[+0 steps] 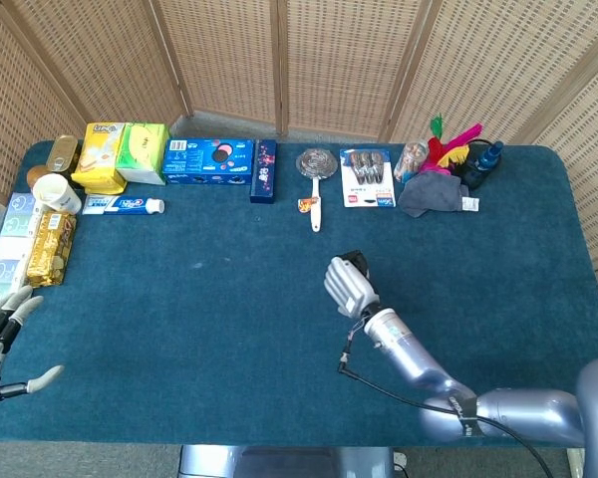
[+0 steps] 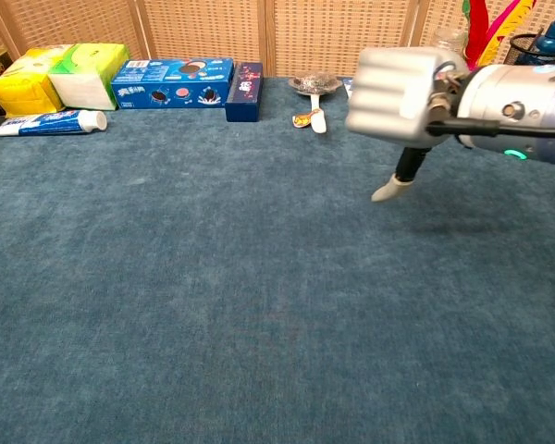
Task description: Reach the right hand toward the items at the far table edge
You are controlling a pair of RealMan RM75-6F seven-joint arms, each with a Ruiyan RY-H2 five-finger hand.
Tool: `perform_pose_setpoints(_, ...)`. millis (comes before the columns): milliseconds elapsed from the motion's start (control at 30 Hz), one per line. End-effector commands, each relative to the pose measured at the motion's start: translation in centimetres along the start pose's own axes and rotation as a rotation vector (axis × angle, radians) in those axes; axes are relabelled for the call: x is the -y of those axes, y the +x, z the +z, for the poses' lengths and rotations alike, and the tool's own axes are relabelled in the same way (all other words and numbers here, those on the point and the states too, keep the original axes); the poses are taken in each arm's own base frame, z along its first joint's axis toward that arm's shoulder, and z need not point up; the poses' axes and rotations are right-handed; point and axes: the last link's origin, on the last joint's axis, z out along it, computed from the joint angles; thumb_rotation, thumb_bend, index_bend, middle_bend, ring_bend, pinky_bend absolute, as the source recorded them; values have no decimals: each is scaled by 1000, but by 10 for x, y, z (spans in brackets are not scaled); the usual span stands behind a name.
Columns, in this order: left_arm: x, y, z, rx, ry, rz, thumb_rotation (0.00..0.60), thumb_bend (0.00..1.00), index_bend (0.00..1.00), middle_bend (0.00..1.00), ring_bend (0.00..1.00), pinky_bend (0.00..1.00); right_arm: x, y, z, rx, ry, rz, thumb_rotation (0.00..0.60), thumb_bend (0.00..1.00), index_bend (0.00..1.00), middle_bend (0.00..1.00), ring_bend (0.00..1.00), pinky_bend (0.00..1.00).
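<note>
Along the far table edge stand a yellow box, a green pack, a blue cookie box, a dark blue box, a metal scrubber with a white handle, a blister pack and a grey cloth. My right hand hovers over the middle of the table, well short of that row, below the scrubber. The chest view shows the right hand with fingers curled in, thumb pointing down, holding nothing. My left hand rests at the near left corner, fingers spread and empty.
A toothpaste tube, paper cup, tin can and gold packet lie at the far left. Coloured feathers and a blue bottle stand at the far right. Wicker screens back the blue table.
</note>
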Motion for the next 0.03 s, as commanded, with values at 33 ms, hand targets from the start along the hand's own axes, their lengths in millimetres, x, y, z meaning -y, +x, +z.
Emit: perform_pose_setpoints(33,0,-1,0,4,2,1,115,0,68,0,0,0,1,3,1,-2,2,3,0,0,996,953,941,1000)
